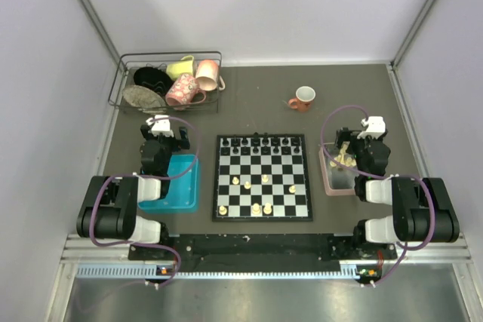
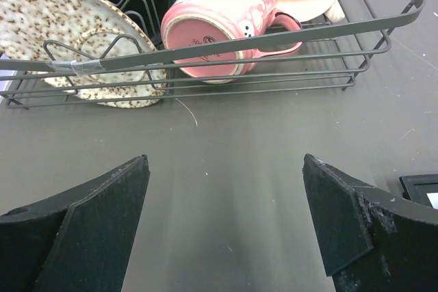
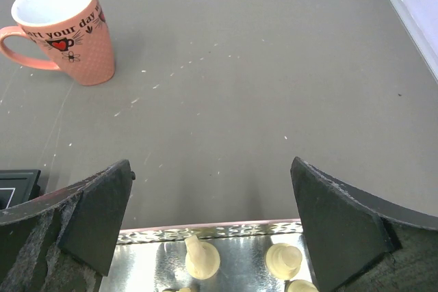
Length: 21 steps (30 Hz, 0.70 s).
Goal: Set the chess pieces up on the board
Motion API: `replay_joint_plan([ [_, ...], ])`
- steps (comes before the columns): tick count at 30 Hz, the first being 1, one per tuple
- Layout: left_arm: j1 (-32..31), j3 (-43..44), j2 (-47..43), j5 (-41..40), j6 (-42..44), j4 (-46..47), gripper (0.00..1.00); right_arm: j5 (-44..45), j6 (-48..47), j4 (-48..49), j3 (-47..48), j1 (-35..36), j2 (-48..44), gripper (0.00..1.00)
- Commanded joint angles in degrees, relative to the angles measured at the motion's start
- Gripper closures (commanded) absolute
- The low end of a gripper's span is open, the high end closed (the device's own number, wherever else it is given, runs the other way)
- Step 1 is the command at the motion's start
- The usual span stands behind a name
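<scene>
Progress looks partial: we count about 7 cream chess pieces (image 1: pixel 256 208) on the board (image 1: pixel 281 200), scattered over its near half rather than ranked in 2 rows, while black figures (image 1: pixel 262 142) line the far edge. More cream pieces lie in the pink tray (image 1: pixel 330 179), just right of the board, below the right gripper (image 3: pixel 211 169). The left gripper (image 2: pixel 224 169) hangs over bare table (image 1: pixel 339 88) near the dish rack (image 2: pixel 328 29). Both pincers gape fully and hold nothing. We judge only cream placing remains.

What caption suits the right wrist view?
Open end effector over pink tray of cream chess pieces, coral mug beyond.
</scene>
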Motion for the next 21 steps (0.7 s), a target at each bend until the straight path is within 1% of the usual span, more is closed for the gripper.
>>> replay_joint_plan([
  [1, 0.0, -0.2, 0.5, 0.2, 0.1, 3.0, 0.02, -0.4, 0.5, 2.0, 0.2, 0.3, -0.3, 0.01],
  [5, 0.0, -0.2, 0.5, 0.3, 0.1, 2.9, 0.02, 2.5, 1.3, 2.9, -0.4, 0.3, -0.6, 0.01],
  [19, 0.0, -0.3, 0.4, 0.3, 0.2, 2.9, 0.02, 2.7, 1.3, 3.0, -0.4, 0.3, -0.6, 0.01],
  [21, 0.0, 0.4, -0.2, 0.7, 0.3, 1.3, 0.02, 2.2, 1.1, 2.8, -0.3, 0.4, -0.4, 0.01],
])
